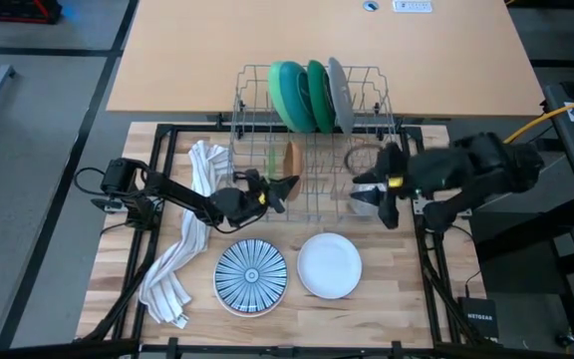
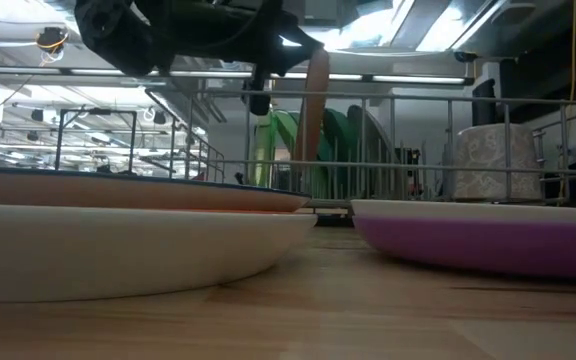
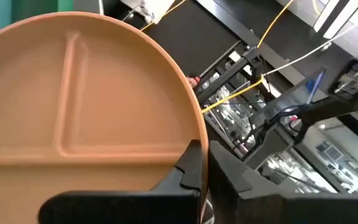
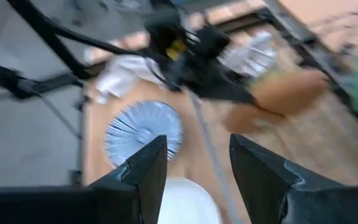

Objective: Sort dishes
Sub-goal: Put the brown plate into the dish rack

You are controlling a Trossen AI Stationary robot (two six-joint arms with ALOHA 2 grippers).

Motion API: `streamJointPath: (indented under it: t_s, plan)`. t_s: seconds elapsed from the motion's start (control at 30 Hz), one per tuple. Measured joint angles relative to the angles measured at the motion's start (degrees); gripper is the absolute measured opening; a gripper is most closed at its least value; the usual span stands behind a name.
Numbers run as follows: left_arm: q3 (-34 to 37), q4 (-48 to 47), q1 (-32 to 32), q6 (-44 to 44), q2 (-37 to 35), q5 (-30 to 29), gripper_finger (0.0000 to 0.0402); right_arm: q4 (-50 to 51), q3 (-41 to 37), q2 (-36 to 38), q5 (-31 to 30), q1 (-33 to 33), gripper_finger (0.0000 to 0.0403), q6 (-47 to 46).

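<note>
Dishes: seven counted, four standing in the wire rack (image 1: 257, 120), one gripped, two flat on the worktop (image 1: 397, 279).

Two green plates (image 1: 300, 95), a teal plate and a grey plate (image 1: 341, 95) stand upright at the rack's upper centre. The striped plate (image 1: 251, 276) and white plate (image 1: 329, 264) lie lower centre; a towel (image 1: 182, 254) drapes lower left. The left tool (image 1: 285, 187) is clamped on the orange divided plate (image 3: 79, 106), held upright over the rack. The right tool (image 1: 379, 194), jaws part open and holding nothing, hovers at the rack's right side.

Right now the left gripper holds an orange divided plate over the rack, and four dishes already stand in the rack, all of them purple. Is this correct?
Not quite. The four dishes standing in the rack are green, teal and grey, not purple; the high view shows it. The left gripper does hold the orange divided plate.
</note>
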State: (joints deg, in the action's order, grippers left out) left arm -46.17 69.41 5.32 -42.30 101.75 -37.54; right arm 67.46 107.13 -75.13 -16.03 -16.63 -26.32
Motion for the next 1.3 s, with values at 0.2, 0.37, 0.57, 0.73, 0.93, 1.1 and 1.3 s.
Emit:
streamJointPath:
  t_s: [0.2, 0.37, 0.57, 0.73, 0.93, 1.1, 1.3]
  plan:
    - [-0.1, -2.8, -0.1, -3.2, -0.1, 0.1, 0.0, -7.6, 0.0, -0.6, 13.3, 8.7, 0.0179, 2.8]
    - [-0.1, -4.4, 0.0, -3.1, -0.2, 0.3, 0.0006, -6.7, 0.0, -2.9, 18.2, 12.1, 0.0179, 2.6]
    - [0.0, -4.6, 0.4, -0.9, -0.1, 0.2, 0.0024, -6.2, 0.0, -6.5, 19.7, 12.2, 0.0179, 4.0]
    - [0.0, -4.8, 0.3, 0.9, -0.1, 0.2, 0.0042, -5.3, 0.0, -8.0, 19.7, 12.2, 0.0179, 4.6]
    - [0.0, -4.8, 0.3, 3.0, 0.0, 0.1, 0.007, -2.8, 0.0, -8.2, 19.7, 12.2, 0.0179, 6.1]
    - [0.0, -4.8, 0.3, 5.2, 0.0, 0.0, 0.0097, 1.1, 0.0, -8.0, 19.7, 12.2, 0.0179, 6.1]
    - [0.0, -4.8, 0.3, 12.3, 0.0, 0.0, 0.0113, 3.6, 0.0, -8.0, 19.7, 12.2, 0.0179, 6.1]
